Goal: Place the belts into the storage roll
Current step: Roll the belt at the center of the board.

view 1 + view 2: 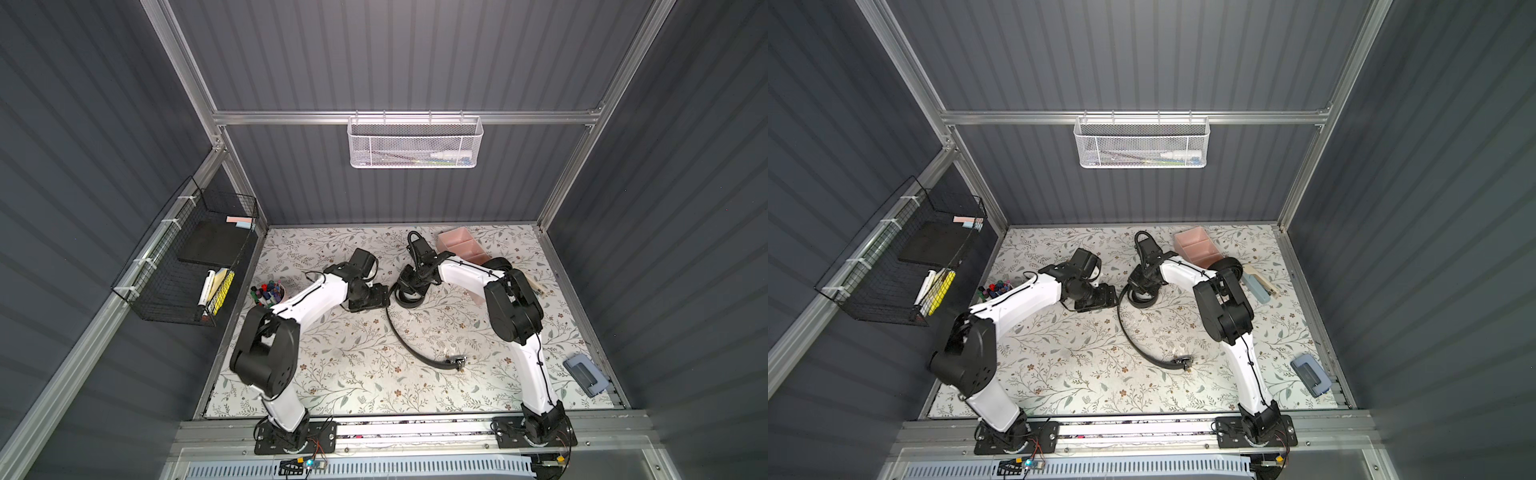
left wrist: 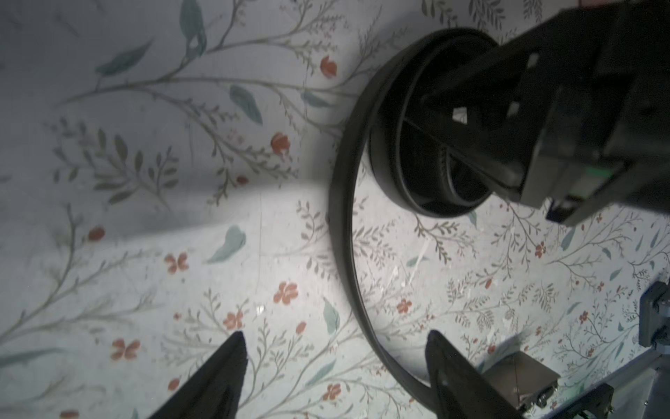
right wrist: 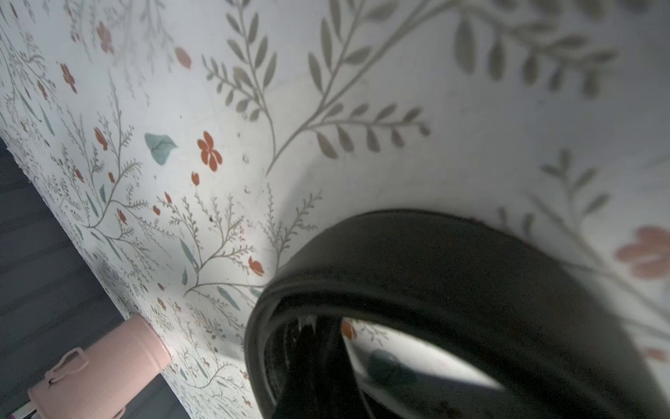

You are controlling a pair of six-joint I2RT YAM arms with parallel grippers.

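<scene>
Now, left gripper [image 2: 335,335] wide apart, right gripper [image 2: 435,123] pinching coiled belt [image 2: 384,177]

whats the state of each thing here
left hand, open, empty
right hand, shut on the loose belt's coil
loose belt, half coiled, tail flat on table
other belt, coiled, seemingly in the tray
tray, two far slots empty
cup, upright, holds markers

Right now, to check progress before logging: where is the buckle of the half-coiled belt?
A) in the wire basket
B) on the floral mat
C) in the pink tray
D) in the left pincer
B: the buckle lies on the floral mat, at the loose end of the belt.
</scene>
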